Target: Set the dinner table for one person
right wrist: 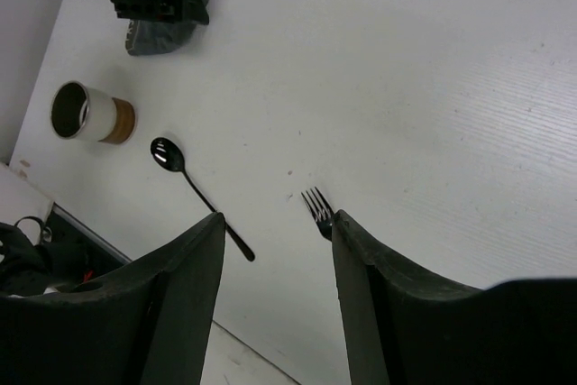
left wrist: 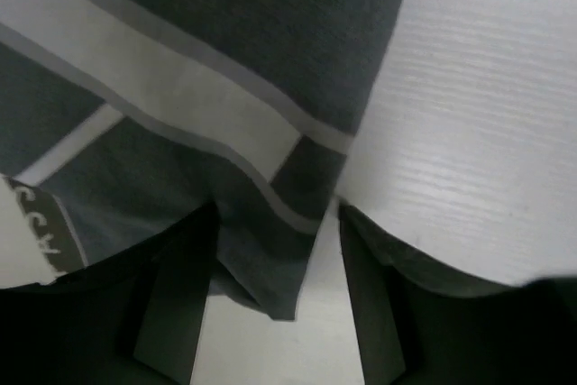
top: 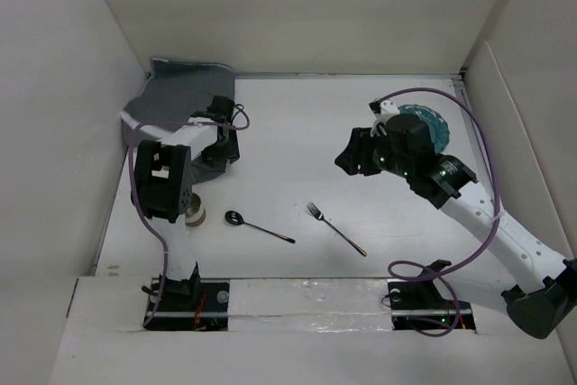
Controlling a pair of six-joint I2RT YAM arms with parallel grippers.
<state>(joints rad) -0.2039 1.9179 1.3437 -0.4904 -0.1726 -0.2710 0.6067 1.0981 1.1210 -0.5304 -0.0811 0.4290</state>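
White walls box in the table (top: 297,123), a plain white, wide rectangular top that fills the floor ahead of the 2 arm bases. Its long axis runs left to right, and its edges run square to the walls. The mat (top: 171,101), dark grey with pale stripes, lies rumpled in the table's far-left corner. Everything else sits nearer than the mat or to its right: the cup (top: 195,215) just nearer, the spoon (top: 259,227) and fork (top: 335,228) nearer and rightward, and the plate (top: 431,123) well to its right, partly under the right arm.

The left gripper (left wrist: 277,214) is down at the mat's near-right corner, fingers apart with a fold of cloth between them, not pinched. The right gripper (right wrist: 277,218) hangs over bare table right of the mat, fingers apart and empty.

The step in hand looks like taking the mat. Next, the left fingers need to close on that corner and draw the mat out flat toward the near middle.
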